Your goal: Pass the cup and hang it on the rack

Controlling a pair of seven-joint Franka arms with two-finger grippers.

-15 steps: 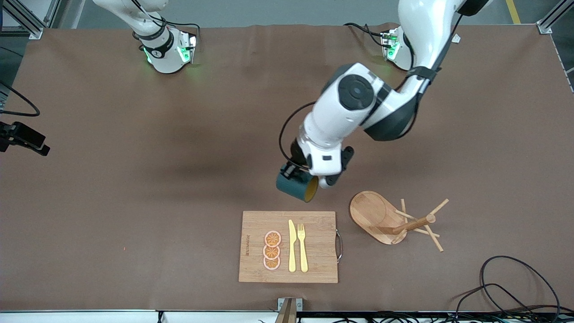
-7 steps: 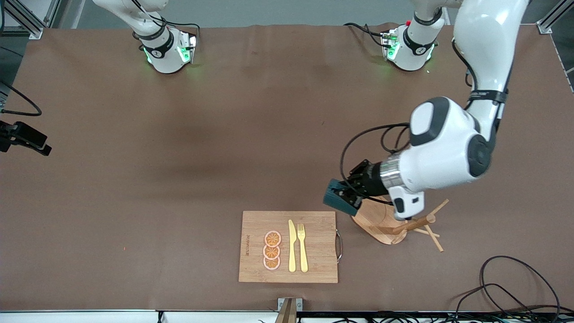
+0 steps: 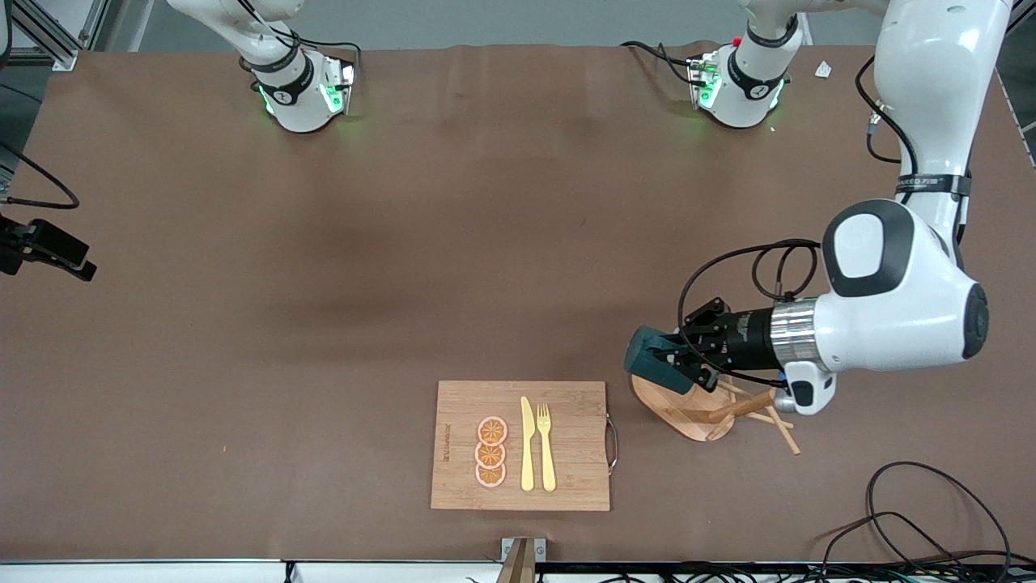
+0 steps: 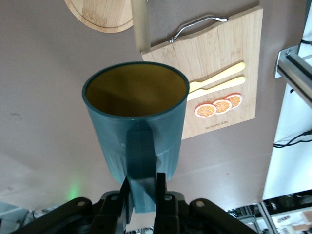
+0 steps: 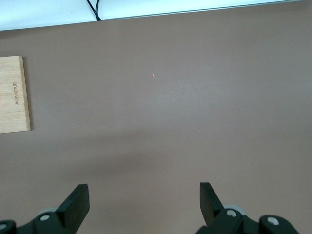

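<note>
Your left gripper (image 3: 688, 362) is clamped on the handle of the teal cup (image 3: 657, 366), fingers (image 4: 160, 195) pinched tight around it, holding the cup sideways in the air over the oval base of the wooden mug rack (image 3: 676, 405). Just beside the rack you've got a bamboo cutting board (image 3: 566, 478) with a yellow knife (image 3: 527, 444), fork (image 3: 546, 445) and orange slices (image 3: 490, 452). Your right gripper (image 5: 144, 202) waits spread wide, holding nothing, over bare table (image 5: 195, 97).
</note>
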